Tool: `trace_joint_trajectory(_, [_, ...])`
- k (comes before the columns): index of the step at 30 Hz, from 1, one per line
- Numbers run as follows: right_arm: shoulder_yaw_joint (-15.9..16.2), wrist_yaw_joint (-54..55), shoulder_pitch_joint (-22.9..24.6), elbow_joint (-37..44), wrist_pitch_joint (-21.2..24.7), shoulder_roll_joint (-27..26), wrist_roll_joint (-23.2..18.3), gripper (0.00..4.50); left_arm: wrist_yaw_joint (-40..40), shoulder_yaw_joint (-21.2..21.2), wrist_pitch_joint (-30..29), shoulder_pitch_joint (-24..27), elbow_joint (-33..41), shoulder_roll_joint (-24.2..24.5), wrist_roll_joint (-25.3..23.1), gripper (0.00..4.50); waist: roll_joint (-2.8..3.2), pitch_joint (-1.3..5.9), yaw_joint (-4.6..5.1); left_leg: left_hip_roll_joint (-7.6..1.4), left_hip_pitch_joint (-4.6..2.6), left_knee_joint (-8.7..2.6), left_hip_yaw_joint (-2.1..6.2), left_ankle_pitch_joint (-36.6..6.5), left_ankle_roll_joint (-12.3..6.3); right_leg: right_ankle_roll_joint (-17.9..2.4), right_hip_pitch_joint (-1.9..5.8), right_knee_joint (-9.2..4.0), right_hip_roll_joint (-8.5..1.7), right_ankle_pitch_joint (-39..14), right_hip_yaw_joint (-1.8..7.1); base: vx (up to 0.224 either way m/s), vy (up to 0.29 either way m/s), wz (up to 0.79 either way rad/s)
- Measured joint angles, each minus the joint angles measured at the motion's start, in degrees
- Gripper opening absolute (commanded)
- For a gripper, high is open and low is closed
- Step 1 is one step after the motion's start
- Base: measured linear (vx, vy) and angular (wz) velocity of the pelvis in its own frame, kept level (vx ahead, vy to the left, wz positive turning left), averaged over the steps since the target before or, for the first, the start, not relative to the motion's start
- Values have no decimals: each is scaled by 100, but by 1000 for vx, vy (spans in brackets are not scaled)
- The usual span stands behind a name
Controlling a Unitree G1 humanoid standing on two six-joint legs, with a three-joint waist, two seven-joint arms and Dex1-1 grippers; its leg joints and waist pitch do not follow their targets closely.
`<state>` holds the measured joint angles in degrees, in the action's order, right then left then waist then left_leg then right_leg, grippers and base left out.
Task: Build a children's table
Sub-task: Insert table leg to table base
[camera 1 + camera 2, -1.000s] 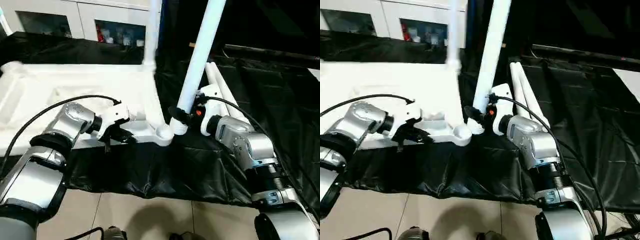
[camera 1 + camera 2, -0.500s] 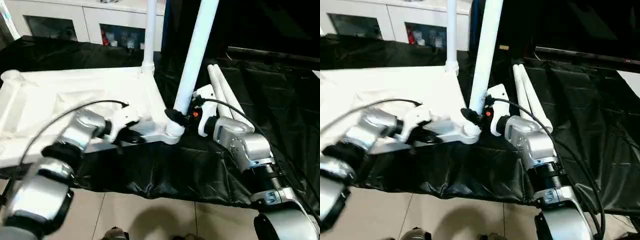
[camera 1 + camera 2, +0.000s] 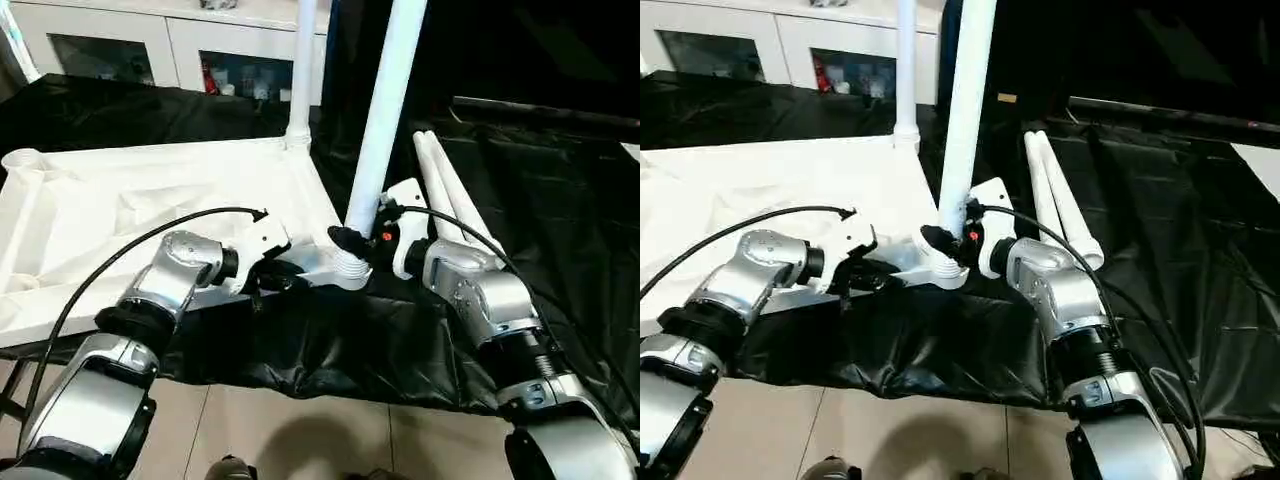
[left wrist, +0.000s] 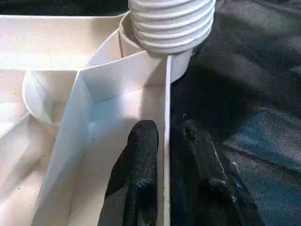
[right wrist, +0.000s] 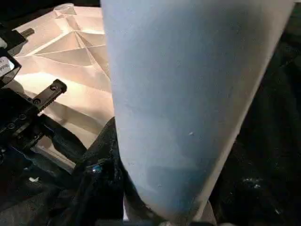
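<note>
The children's table top [image 3: 120, 215], white plastic, lay upside down with its ribbed underside up on a large black-covered work table [image 3: 540, 180]. One white leg [image 3: 303, 70] already stood upright in the far corner socket. A second leg [image 3: 385, 110] was upright at the near corner socket [image 3: 347, 268], its threaded end [image 4: 171, 23] sitting at the socket's mouth; whether it was fully screwed home could not be told. The right gripper [image 3: 350, 243] had its black fingers closed around this leg just above the threads. The left gripper [image 4: 165, 146] straddled the top's thin rim wall beside that socket, one finger on each side; the fingers [image 4: 141, 155] stood close to the wall, but they had slackened and did not pinch it. Two more legs [image 3: 450, 200] lay side by side on the black cover, just beyond the right arm. By this showing the job was roughly half done: one leg in, one being seated, two still to fit, and the table yet to be turned upright.
</note>
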<state>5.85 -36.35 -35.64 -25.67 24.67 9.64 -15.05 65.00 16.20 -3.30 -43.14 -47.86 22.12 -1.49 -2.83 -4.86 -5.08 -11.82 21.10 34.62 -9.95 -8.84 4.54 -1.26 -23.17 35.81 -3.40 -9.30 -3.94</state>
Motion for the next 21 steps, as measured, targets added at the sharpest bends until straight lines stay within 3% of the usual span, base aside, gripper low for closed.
trace_joint_trajectory(4, [-43,1,-14,-125,-68,-9,6,190,9,-5,-5,7,11,15,0,49,0,0,5,0,-3,-3,0,0,0,0,0,0,1,0,0,0,0,0])
trace_joint_trajectory(7, [-69,14,-68,-271,-158,-16,10,190,25,-21,-22,7,7,37,9,11,0,0,14,0,-4,-3,0,0,0,-1,0,0,1,0,-1,0,0,0])
trace_joint_trajectory(21, [-91,-133,-291,-739,-304,-98,26,190,186,-14,-72,199,365,220,-1,0,-12,8,62,-1,-7,-17,-3,-1,0,-4,-5,-6,3,-6,-1,0,0,0])
